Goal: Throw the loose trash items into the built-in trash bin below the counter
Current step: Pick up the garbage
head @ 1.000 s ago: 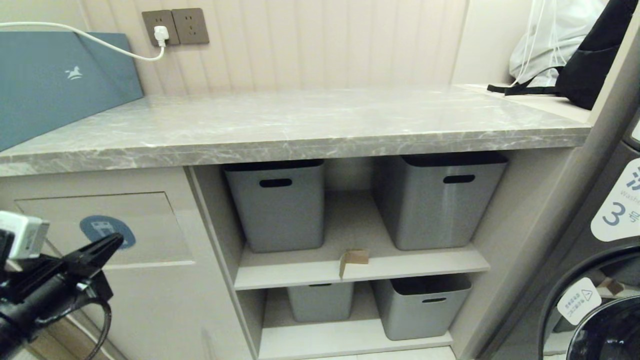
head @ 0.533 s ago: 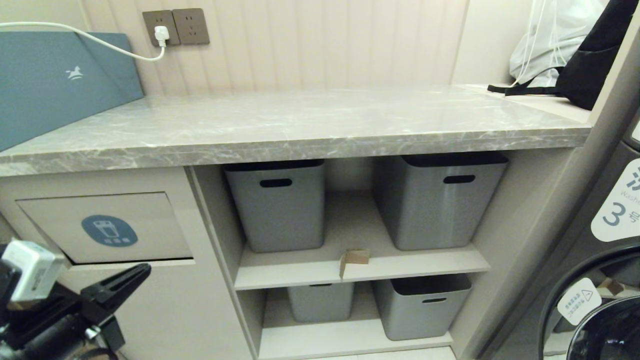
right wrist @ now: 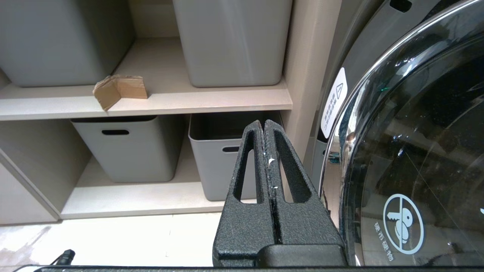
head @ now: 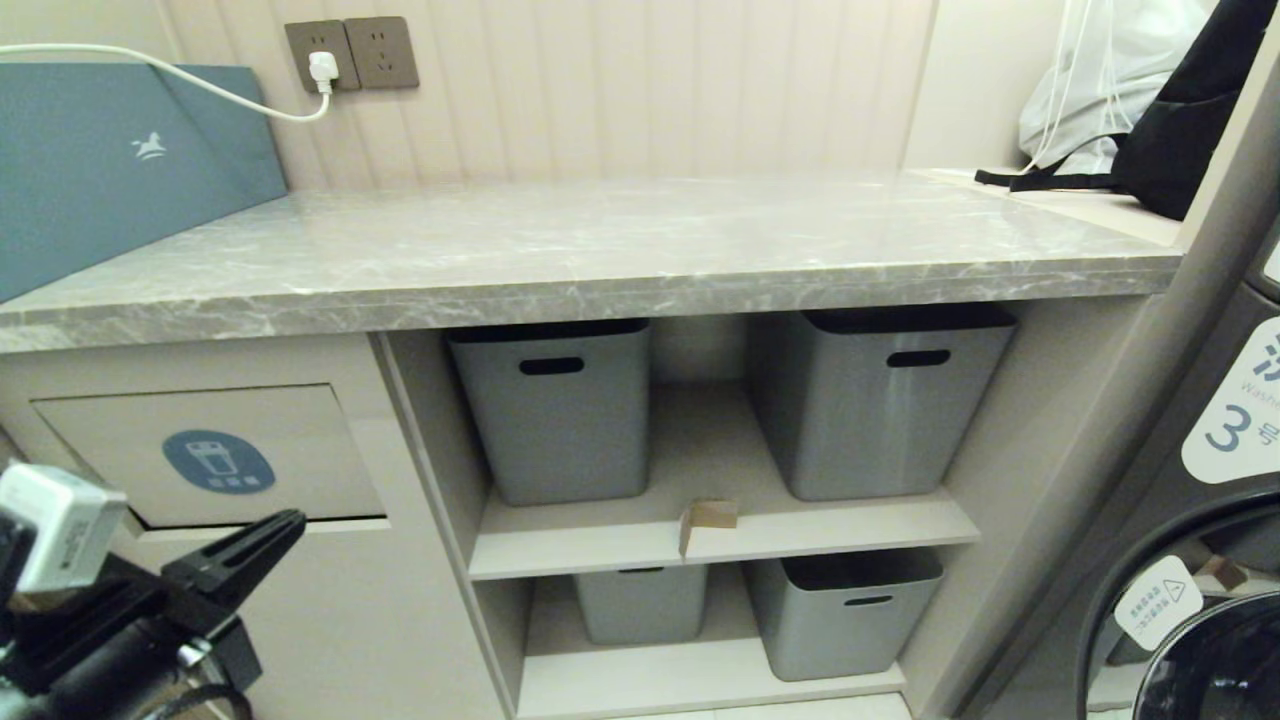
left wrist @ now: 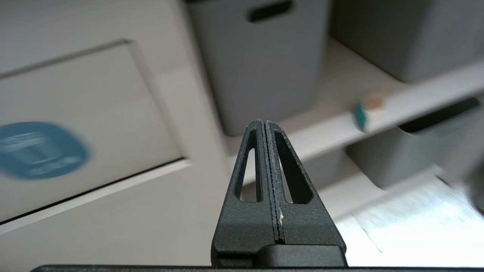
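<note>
1. A folded scrap of brown cardboard [head: 708, 518] stands at the front edge of the upper shelf [head: 820, 535], just below the middle of the head view, in the gap between two grey tubs. It touches neither tub.
2. In the right wrist view the same scrap [right wrist: 120, 89] shows as a bent piece with one flap reaching the shelf edge.
3. Only this one scrap is in view.
4. The built-in trash bin [head: 215, 455] is a beige flap panel at the lower left of the head view, set in the cabinet front under the counter [head: 600, 250]. It carries a blue oval sticker [head: 218, 461] with a white icon. A dark slit runs along the flap's lower edge.
5. The left gripper [head: 285, 525] sits in the lower left corner of the head view, its tip over the flap's lower edge, left of the lower right corner. Its black fingers [left wrist: 264, 158] are pressed together and hold nothing.
6. The right gripper [right wrist: 264, 151] appears only in its own wrist view, pointing toward the lower shelf tubs beside a washing machine door [right wrist: 416, 151]. Its fingers are also pressed together, empty.
7. The grey tubs [head: 560, 410] fill the two shelves, two on each.
8. A teal board [head: 110, 160] leans at the upper left, beside a wall socket [head: 350, 52] with a white plug.
</note>
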Tool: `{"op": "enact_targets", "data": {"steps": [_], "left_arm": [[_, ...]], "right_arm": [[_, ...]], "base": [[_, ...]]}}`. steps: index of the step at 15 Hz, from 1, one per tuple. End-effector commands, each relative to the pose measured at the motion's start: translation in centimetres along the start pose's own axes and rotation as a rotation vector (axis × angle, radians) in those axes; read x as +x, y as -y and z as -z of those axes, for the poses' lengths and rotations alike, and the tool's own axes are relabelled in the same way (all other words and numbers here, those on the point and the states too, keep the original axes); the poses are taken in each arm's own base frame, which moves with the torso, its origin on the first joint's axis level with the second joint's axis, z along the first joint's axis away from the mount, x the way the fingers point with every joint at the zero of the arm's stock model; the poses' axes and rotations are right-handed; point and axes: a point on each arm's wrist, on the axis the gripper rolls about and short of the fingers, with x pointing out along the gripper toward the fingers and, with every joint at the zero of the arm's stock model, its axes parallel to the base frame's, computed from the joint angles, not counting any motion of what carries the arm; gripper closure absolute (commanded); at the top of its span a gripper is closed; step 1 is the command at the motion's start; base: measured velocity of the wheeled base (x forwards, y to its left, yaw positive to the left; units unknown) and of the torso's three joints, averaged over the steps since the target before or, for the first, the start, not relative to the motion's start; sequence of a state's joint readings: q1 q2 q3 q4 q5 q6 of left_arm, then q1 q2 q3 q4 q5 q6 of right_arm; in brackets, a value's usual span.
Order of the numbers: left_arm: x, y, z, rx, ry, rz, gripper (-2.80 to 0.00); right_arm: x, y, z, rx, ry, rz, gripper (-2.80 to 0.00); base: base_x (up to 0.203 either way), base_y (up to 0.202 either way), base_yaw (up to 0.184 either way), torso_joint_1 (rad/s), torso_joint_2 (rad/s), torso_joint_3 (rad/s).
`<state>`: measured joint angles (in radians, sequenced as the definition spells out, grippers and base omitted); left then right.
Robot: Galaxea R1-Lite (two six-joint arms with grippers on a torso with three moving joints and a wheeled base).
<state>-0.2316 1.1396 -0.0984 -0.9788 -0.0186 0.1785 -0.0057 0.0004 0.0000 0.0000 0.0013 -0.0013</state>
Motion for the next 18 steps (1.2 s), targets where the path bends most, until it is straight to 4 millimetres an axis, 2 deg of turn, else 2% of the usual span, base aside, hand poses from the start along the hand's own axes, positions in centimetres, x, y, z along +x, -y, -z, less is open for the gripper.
{"op": "enact_targets", "data": {"steps": [1, 3, 7, 11, 14, 16, 18], "left_arm": [[-1.8, -0.2, -0.7, 0.009, 0.076, -0.051, 0.0], [-4.6, -0.3, -0.6, 0.024, 0.132, -0.114, 0.0], [-8.7, -0.4, 1.4, 0.036, 0.115, -0.259, 0.0], [-12.5, 1.1, 4.3, 0.047, 0.121, -0.195, 0.0], [-14.5, 2.2, 7.5, 0.0, 0.044, -0.188, 0.0], [-14.9, 2.5, 8.4, -0.022, 0.01, -0.191, 0.0], [-14.8, 2.4, 8.5, -0.058, 0.005, -0.206, 0.0]], "right_arm": [[0.0, 0.0, 0.0, 0.0, 0.0, 0.0, 0.0], [0.0, 0.0, 0.0, 0.0, 0.0, 0.0, 0.0], [0.0, 0.0, 0.0, 0.0, 0.0, -0.001, 0.0], [0.0, 0.0, 0.0, 0.0, 0.0, -0.001, 0.0], [0.0, 0.0, 0.0, 0.0, 0.0, 0.0, 0.0], [0.0, 0.0, 0.0, 0.0, 0.0, 0.0, 0.0], [0.0, 0.0, 0.0, 0.0, 0.0, 0.0, 0.0]], "base": [[0.0, 0.0, 0.0, 0.0, 0.0, 0.0], [0.0, 0.0, 0.0, 0.0, 0.0, 0.0], [0.0, 0.0, 0.0, 0.0, 0.0, 0.0], [0.0, 0.0, 0.0, 0.0, 0.0, 0.0], [0.0, 0.0, 0.0, 0.0, 0.0, 0.0], [0.0, 0.0, 0.0, 0.0, 0.0, 0.0], [0.0, 0.0, 0.0, 0.0, 0.0, 0.0]]}}
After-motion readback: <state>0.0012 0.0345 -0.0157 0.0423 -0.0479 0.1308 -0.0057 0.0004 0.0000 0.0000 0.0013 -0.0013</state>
